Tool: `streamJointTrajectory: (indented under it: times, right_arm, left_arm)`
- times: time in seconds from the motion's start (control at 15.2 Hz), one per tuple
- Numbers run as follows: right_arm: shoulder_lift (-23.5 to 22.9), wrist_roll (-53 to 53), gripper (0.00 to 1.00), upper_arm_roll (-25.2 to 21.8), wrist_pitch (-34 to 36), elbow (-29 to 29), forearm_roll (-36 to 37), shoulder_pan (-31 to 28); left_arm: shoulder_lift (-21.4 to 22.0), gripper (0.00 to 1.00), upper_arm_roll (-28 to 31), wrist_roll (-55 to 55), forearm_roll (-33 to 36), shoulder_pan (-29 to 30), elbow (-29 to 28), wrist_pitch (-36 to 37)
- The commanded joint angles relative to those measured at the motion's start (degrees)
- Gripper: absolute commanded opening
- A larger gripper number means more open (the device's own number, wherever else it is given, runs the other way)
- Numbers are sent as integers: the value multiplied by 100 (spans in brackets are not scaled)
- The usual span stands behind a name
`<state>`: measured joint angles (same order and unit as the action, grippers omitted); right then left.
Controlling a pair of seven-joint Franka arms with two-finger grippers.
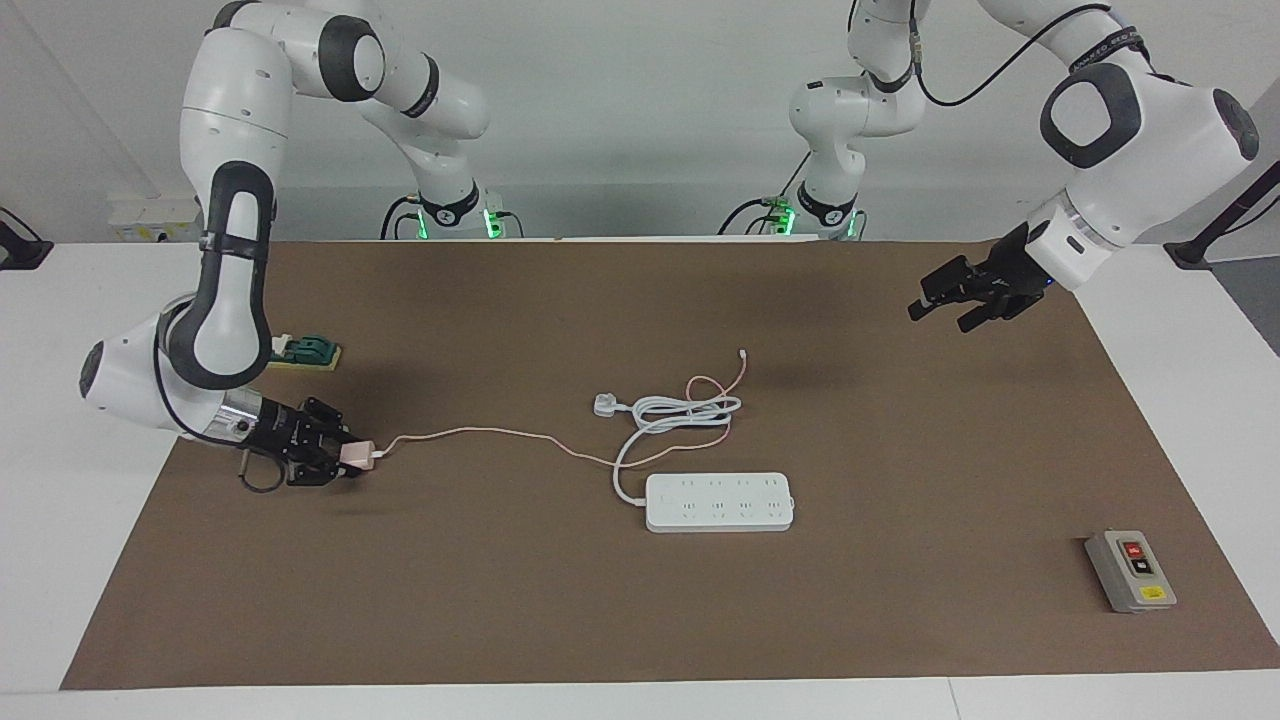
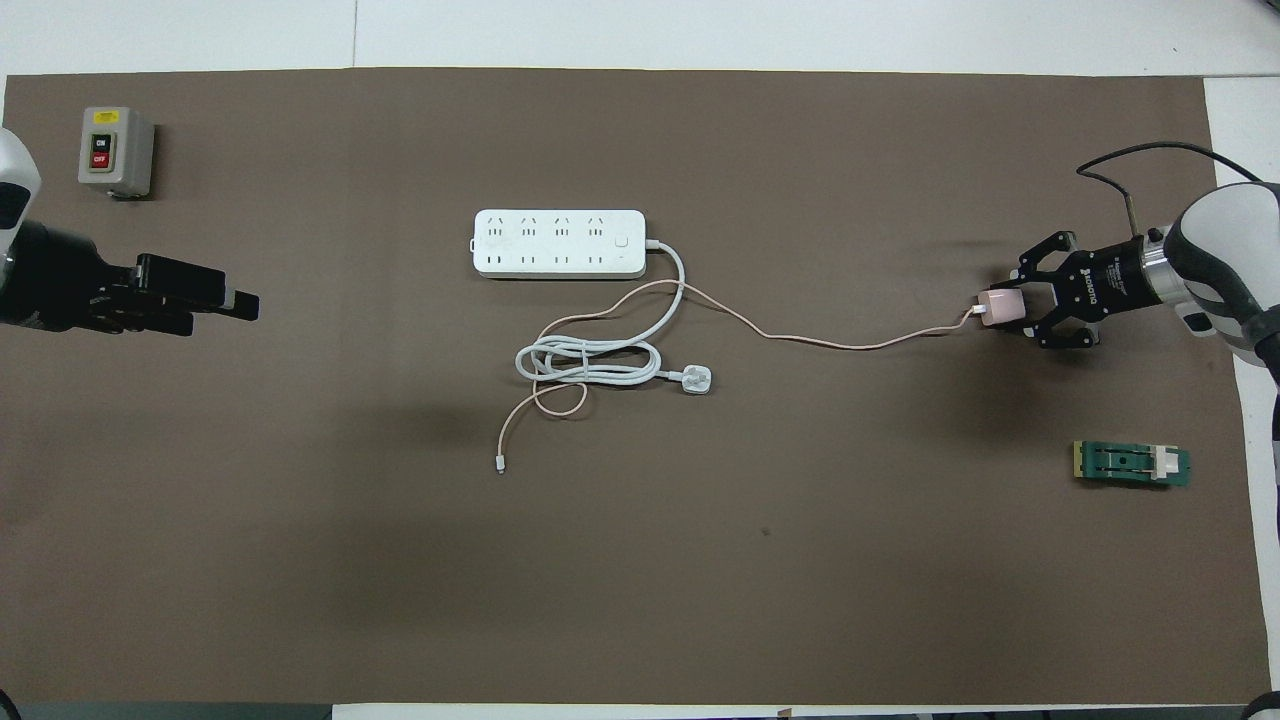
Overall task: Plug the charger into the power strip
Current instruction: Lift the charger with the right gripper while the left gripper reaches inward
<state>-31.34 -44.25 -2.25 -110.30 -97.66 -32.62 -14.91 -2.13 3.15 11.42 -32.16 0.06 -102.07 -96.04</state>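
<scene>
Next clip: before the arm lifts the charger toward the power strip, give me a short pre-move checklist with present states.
1. Right end effector shut on the charger: ok.
2. Prongs facing a usable way: cannot tell.
3. Pink cable slack along the mat up to the power strip: ok.
4. Pink cable free of the white cord coil: not ok, it loops through it.
5. Power strip sockets unoccupied: ok.
6. Left end effector open, raised over the mat at the left arm's end, out of the path: ok.
</scene>
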Motion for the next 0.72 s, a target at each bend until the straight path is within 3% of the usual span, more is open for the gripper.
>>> streamJointTrajectory:
  times: [0.0, 0.2, 0.66]
  right_arm:
    - [-92, 110, 0, -4, -114, -96, 273, 102]
    - [75, -82, 0, -4, 96, 53, 449, 295]
    - [251, -970, 0, 84, 1449, 1160, 590, 603]
  left_arm:
    - [107, 100, -33, 272, -736, 152, -295, -29]
    - [-25, 100, -25, 849, -1414, 336, -549, -29]
    - [-174, 100, -33, 1063, -2987, 565, -1244, 6]
